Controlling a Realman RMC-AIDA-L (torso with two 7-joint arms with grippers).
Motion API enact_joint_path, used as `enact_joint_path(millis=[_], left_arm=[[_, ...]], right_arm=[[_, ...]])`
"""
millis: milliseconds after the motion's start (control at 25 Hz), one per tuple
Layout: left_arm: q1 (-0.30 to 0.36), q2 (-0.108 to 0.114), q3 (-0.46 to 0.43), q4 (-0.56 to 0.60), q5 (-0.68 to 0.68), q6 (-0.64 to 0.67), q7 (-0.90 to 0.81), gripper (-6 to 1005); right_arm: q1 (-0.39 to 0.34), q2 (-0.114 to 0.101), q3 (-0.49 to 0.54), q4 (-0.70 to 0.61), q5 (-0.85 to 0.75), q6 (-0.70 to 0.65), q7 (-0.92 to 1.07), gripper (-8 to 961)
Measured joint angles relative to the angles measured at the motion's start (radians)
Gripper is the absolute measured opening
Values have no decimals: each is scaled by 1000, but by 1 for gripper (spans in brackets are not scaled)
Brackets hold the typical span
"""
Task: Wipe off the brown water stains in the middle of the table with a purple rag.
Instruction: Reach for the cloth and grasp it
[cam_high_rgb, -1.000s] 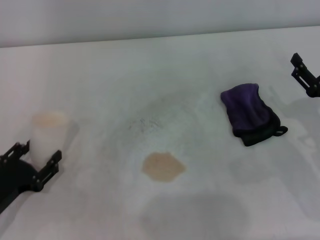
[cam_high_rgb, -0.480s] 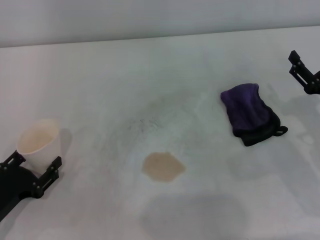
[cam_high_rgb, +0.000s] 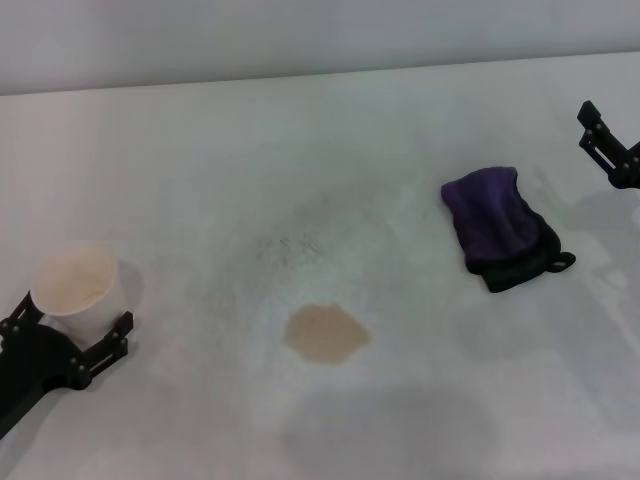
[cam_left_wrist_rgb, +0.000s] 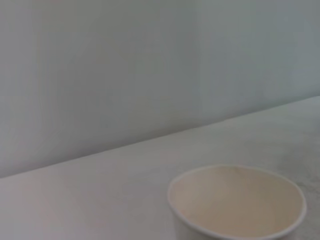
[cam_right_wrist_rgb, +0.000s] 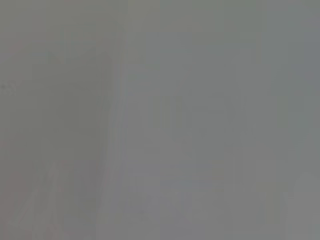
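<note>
The brown water stain (cam_high_rgb: 326, 334), a small light-tan puddle, lies in the middle of the white table (cam_high_rgb: 300, 150). The purple rag (cam_high_rgb: 497, 225) lies bunched to its right and farther back, with its black edge and loop toward me; nothing touches it. My right gripper (cam_high_rgb: 605, 140) hovers open at the right edge of the head view, beyond the rag. My left gripper (cam_high_rgb: 68, 330) is at the near left, its fingers on either side of a white paper cup (cam_high_rgb: 75, 290). The cup's open rim also shows in the left wrist view (cam_left_wrist_rgb: 237, 202).
Faint grey scuffs (cam_high_rgb: 290, 245) mark the table behind the stain. A pale wall (cam_high_rgb: 300, 40) runs along the table's far edge. The right wrist view shows only a plain grey surface.
The cup in my left gripper has gone from tilted to upright and sits a little lower and nearer me. The right gripper shifted slightly left. Rag and stain have not moved.
</note>
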Motion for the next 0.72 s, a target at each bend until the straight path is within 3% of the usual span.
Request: enact_joint_path(millis=[320, 720], left_arm=[[25, -2, 0, 0, -10, 19, 5, 893], [92, -1, 0, 1, -55, 127, 38, 893]], right_arm=[[9, 0, 2, -9, 0, -16, 0, 841], [29, 0, 1, -15, 0, -32, 0, 841]])
